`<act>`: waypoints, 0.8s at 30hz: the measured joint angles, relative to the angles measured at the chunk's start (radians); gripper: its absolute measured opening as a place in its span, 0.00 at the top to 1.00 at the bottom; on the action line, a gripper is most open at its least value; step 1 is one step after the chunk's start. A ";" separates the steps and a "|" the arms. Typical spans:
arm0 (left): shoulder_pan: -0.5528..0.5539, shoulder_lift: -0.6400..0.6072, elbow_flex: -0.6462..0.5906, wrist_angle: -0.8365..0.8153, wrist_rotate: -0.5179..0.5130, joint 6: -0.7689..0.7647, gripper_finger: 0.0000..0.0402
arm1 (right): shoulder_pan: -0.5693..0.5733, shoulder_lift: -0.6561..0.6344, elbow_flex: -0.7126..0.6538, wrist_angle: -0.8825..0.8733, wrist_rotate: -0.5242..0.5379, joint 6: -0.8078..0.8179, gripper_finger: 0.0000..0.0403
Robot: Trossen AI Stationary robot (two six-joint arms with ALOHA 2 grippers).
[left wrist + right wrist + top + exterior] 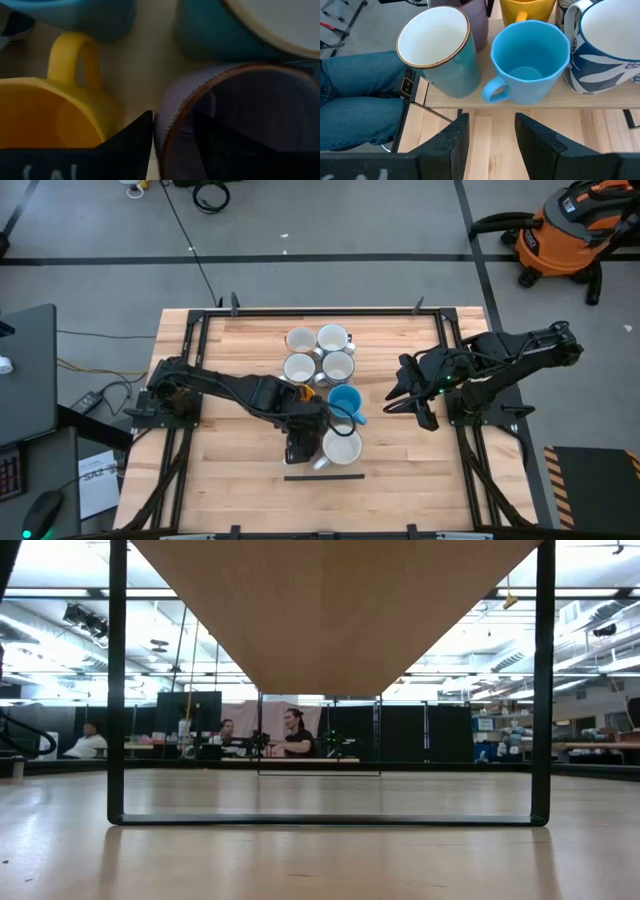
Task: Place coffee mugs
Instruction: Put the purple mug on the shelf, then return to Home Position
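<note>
Above the wooden tabletop [230, 470], seen from above, the left arm reaches across to a tight cluster of mugs on a raised shelf: four white mugs [318, 353] in a square at the far side, then the blue mug [345, 401], a sliver of the yellow mug [306, 392], and another white mug [342, 446] nearest the black strip [324, 477]. The left hand [301, 442] hovers just beside that nearest white mug, and its wrist view shows one finger [127, 145] outside and the other inside the rim of the purple mug [240, 115], so it seems to be lining up to pinch that wall, not yet gripping it. The right hand [490, 140] waits well apart at the right side, its fingers spread with nothing between them. The likely trouble comes from crowding: the yellow mug and a teal mug [220, 35] stand just beside the purple one, so a tilted or sideways lift could knock them or snag a handle, and a thin pinch on the rim could slip. The high view hides the purple mug under the arm, while the left wrist view shows it plainly; both wrist views show a gold-rimmed teal mug [442, 55], and the right one a blue-patterned one [607, 50]; the low view shows the shelf's underside and frame, the room and seated people.
</note>
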 joint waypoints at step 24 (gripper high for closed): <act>0.000 -0.002 0.312 -0.164 0.033 0.032 0.63 | 0.000 0.000 0.000 0.000 0.000 0.000 0.59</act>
